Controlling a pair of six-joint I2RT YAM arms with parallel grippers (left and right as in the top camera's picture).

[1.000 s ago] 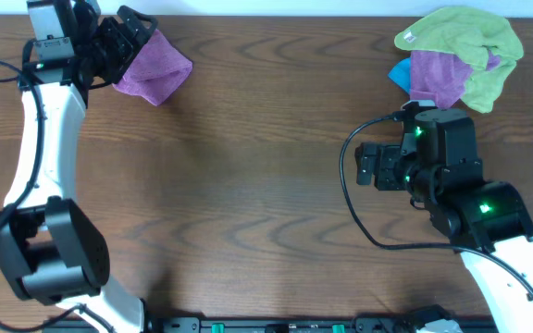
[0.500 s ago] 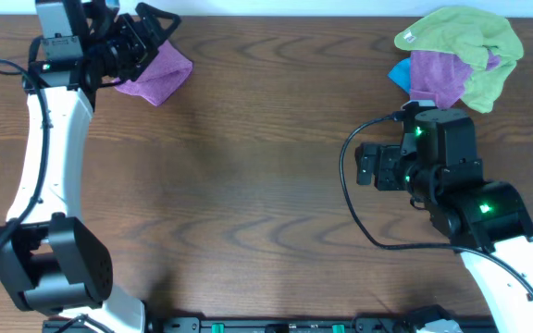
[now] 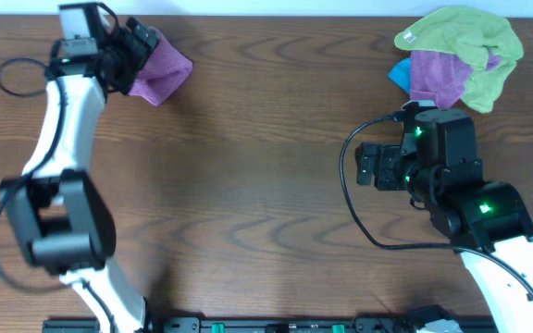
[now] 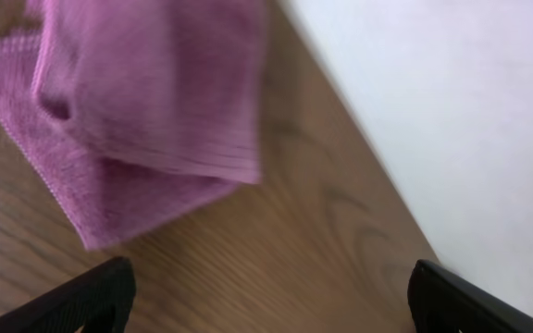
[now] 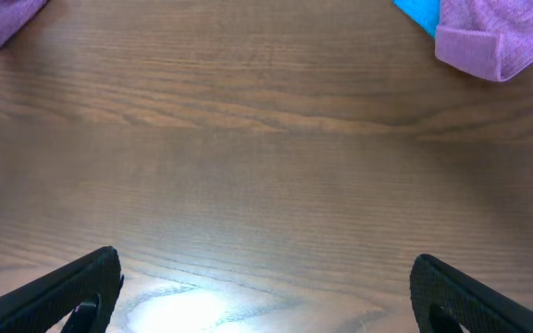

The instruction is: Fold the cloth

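**Overhead:** A purple cloth [image 3: 162, 69] lies bunched in a small folded heap at the far left corner of the wooden table [image 3: 248, 185]. The left arm [image 3: 68, 120] reaches up to that corner, and the left jaws sit at the cloth's left edge. At the far right corner lies a pile [image 3: 456, 55] of cloths, with green on top, purple beneath and a sliver of blue at its left side. The right arm [image 3: 452, 190] stands just in front of the pile, and the right jaws point left over bare wood, well apart from both the cloth and the pile.

**Left wrist:** The picture is slightly blurred. The cloth [image 4: 146, 102] fills the upper left, one layer lapped over another, resting on the table [image 4: 276, 250] near its edge. A white surface [image 4: 452, 111] runs beyond that edge. The two black fingertips [image 4: 100, 296] show at the bottom corners. The left jaws are spread wide with nothing between them, and the cloth lies ahead of them.

**Right wrist:** The right jaws are also spread wide and grasp nothing, with their fingertips [image 5: 86, 287] low at either side above the table [image 5: 266, 166]. A corner of the cloth [image 5: 3, 17] shows at the top left, and the purple and blue of the pile [image 5: 493, 42] at the top right.
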